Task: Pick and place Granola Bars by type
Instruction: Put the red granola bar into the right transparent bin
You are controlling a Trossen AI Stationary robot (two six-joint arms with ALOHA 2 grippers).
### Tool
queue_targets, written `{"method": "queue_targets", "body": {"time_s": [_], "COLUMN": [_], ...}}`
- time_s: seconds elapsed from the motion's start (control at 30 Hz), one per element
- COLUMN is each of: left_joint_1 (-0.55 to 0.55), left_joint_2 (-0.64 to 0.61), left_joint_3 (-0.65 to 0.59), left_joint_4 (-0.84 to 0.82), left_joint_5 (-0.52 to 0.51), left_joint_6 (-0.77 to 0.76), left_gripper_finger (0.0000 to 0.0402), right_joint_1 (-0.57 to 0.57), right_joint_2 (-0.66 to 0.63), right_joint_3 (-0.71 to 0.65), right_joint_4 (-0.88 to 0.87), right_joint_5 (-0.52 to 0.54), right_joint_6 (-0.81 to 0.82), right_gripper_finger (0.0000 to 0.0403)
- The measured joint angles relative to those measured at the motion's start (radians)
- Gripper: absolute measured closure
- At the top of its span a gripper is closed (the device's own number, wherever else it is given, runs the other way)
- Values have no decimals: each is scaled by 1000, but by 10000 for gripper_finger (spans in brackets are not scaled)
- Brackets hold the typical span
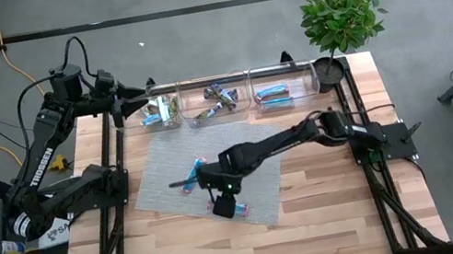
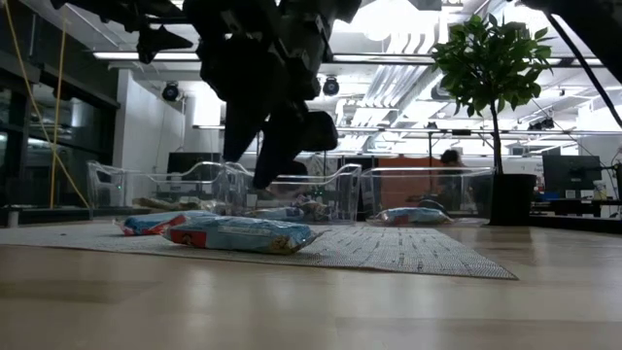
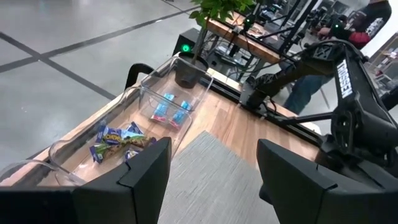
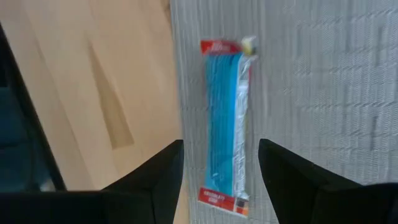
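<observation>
Now right tool (image 4: 221, 165) hovering part open, empty, over bright blue shiny-wrapped granola bar with red ends (image 4: 225, 121) on grey woven mat (image 4: 323, 81), left tool (image 3: 214, 177) open, empty, near clear plastic bins (image 3: 158, 93).

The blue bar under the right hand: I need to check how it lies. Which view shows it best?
The right wrist view: the blue bar lies flat on the gray mat, centered between the open right hand fingers. The high view shows only its ends on both sides of the hand. The low view shows it edge-on. The left wrist view misses it.
</observation>
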Motion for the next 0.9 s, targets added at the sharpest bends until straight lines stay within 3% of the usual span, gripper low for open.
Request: {"method": "queue_targets", "body": {"time_s": [0.4,0.9], "left_joint_1": [0,0], "left_joint_2": [0,0], "left_joint_3": [0,0], "left_joint_4": [-38,-46], "left_joint_5": [15,17], "left_joint_6": [-27,-45], "left_gripper_finger": [168,168], "right_joint_1": [71,93], "right_joint_2": [0,51], "right_joint_3": [-15,-15], "right_joint_4": [17,52], "right_joint_5": [211,181], "right_joint_6": [48,75], "right_gripper_finger": [210,210]}}
